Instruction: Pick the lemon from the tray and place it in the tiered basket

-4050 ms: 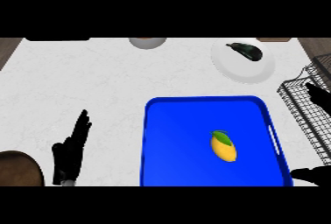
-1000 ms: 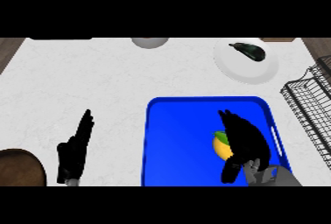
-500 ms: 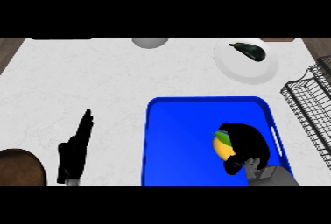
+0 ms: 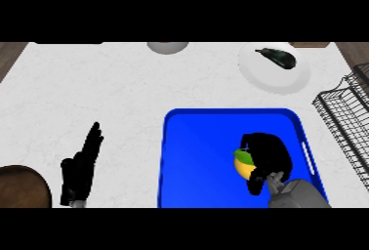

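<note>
The yellow, green-tipped lemon (image 4: 243,164) is lying inside the bright blue rectangular tray (image 4: 198,161) on the white desk (image 4: 108,93). The black right hand (image 4: 268,155) is covering it, fingers curling round its right side. The black left hand (image 4: 81,168) is resting at the lower left, fingers straight. The dark wire tiered basket (image 4: 346,122) is standing just right of the tray.

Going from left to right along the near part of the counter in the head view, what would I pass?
Brown round object → left hand, resting open → blue tray → lemon → right hand curled round it → wire basket.
</note>
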You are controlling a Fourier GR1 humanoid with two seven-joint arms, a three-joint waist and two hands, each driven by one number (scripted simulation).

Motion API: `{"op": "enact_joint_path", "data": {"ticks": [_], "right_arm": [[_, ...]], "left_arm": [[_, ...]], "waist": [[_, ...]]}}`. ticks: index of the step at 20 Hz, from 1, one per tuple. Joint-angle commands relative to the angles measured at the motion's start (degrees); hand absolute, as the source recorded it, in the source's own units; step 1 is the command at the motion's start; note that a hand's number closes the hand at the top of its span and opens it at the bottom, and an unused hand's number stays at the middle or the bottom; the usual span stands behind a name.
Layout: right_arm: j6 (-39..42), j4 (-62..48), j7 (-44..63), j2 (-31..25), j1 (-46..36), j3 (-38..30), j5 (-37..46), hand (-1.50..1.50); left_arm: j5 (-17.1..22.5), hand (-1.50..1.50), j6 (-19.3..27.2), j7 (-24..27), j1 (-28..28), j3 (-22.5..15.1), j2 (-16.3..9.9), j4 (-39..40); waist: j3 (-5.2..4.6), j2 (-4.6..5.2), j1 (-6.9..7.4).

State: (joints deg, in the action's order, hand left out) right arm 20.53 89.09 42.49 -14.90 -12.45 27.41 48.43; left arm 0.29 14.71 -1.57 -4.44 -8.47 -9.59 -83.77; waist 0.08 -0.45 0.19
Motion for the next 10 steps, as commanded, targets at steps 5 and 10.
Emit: {"op": "enact_joint_path", "data": {"ticks": [5,10], "right_arm": [[-7.8,5.8,6.6,-2.3,7.7,-6.7,4.8,1.50],[-17.9,7.9,18.7,-2.5,17.8,-23.8,2.7,1.50]], "left_arm": [[-0.8,0.00,1.2,-0.8,-4.0,-0.4,1.5,0.2],[1.7,0.00,1.5,-0.1,-5.6,3.8,0.1,0.5]], "waist": [[-0.09,-0.17,-2.09],[-0.17,-0.89,-8.42]]}}
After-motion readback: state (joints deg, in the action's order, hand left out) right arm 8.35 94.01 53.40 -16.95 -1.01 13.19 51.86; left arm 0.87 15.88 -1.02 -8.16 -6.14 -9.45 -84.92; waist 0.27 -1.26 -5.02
